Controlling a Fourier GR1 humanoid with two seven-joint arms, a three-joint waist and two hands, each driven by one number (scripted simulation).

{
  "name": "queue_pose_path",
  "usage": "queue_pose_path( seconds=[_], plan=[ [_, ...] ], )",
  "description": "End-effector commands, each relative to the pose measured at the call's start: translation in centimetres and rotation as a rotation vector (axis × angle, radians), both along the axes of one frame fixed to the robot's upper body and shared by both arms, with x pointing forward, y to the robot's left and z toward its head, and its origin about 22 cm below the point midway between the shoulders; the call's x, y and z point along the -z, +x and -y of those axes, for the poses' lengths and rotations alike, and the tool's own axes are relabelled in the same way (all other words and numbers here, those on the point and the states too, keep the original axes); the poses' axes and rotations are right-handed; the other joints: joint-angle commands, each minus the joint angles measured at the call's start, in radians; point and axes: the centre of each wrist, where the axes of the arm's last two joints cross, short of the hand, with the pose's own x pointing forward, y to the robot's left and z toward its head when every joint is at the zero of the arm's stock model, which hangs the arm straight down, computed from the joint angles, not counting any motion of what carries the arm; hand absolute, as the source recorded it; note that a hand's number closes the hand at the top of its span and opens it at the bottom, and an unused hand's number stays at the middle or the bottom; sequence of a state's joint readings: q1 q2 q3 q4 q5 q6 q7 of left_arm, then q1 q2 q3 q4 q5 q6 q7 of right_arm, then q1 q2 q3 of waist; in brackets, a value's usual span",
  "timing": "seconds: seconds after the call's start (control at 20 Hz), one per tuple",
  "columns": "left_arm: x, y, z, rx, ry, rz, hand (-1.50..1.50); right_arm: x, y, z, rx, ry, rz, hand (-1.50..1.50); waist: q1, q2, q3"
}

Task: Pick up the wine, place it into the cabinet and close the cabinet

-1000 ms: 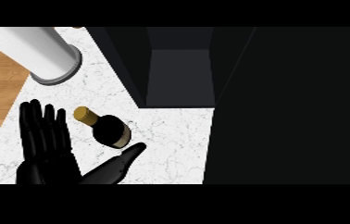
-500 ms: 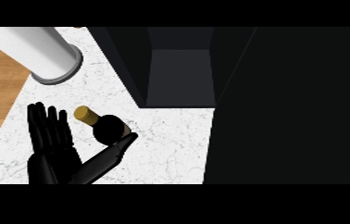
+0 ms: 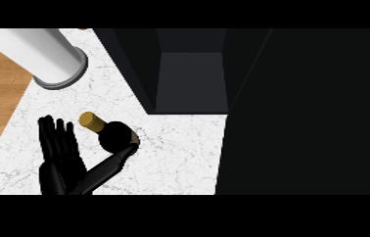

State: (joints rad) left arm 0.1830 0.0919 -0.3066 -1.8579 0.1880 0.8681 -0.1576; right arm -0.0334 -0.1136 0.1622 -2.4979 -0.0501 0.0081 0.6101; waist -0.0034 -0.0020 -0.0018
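The left hand (image 3: 59, 167) is open, fingers straight and thumb touching the wine bottle (image 3: 115, 135) on the counter (image 3: 177, 153) near the open cabinet (image 3: 192, 79); with no grasp yet, the thumb's nudge might topple it

The wine (image 3: 114, 134) is a dark bottle with a golden-tan cap, seen from above with its neck pointing to the far left. It rests on the white marbled bench (image 3: 180, 155) at the near left. The cabinet (image 3: 192, 79) is dark and open, its grey inside showing, farther back and to the right, apart from the bottle.
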Motion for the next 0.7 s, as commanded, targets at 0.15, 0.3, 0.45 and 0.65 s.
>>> queue_pose_path(
  seconds=[0.15,0.3,0.45,0.65],
  plan=[
    [4.6,-1.2,-2.0,0.017,-0.020,-0.025,-1.50,-1.4,-2.8,-0.2,-0.030,0.056,0.054,-1.50,0.003,0.000,0.001],
    [4.1,0.7,-2.2,0.039,-0.034,-0.002,-1.50,-2.1,-2.4,0.1,-0.022,0.017,0.062,-1.50,0.002,0.001,0.001],
    [5.9,0.7,-1.2,0.049,-0.039,-0.006,-1.50,-1.6,-3.4,0.7,-0.030,0.012,0.066,-1.50,-0.002,0.000,0.002],
    [7.7,0.9,-0.7,0.063,-0.047,0.009,-1.50,-2.8,-1.7,-0.3,-0.034,0.037,0.053,-1.50,0.004,0.001,0.000]
  ],
)
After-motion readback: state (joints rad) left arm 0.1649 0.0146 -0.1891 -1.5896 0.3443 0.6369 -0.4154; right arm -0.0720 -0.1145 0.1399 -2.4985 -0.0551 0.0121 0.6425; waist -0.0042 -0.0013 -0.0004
